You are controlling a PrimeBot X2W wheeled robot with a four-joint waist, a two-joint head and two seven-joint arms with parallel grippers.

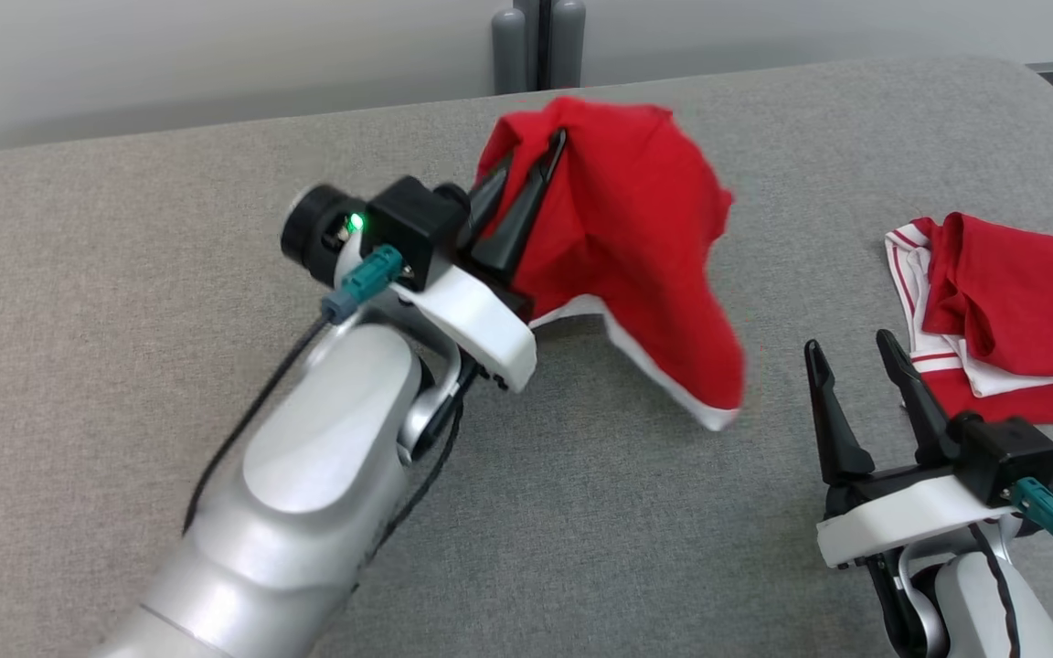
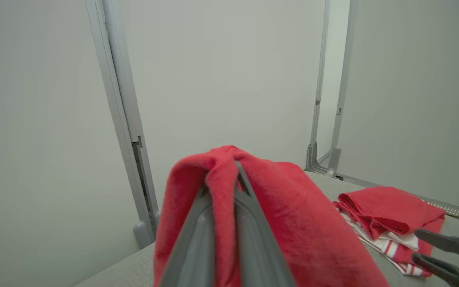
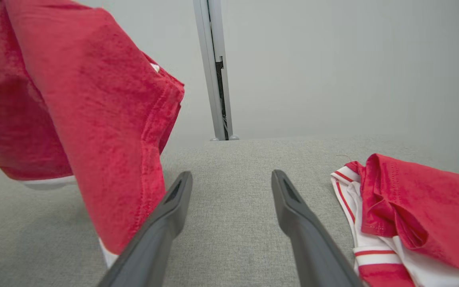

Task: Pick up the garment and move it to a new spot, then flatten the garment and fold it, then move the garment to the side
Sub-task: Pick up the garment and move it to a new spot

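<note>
The tips of the left hand [image 1: 537, 148] are partly buried in the folds of the red garment [image 1: 636, 228], whose lower hem is blurred. The red-and-white striped garment [image 1: 1020, 311] is cut off by the head view's right edge, so its type cannot be told.

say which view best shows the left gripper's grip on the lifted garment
Left wrist view: the left gripper pinches a fold of the lifted garment close up. Head view shows it sideways; right wrist view, hanging cloth.
</note>
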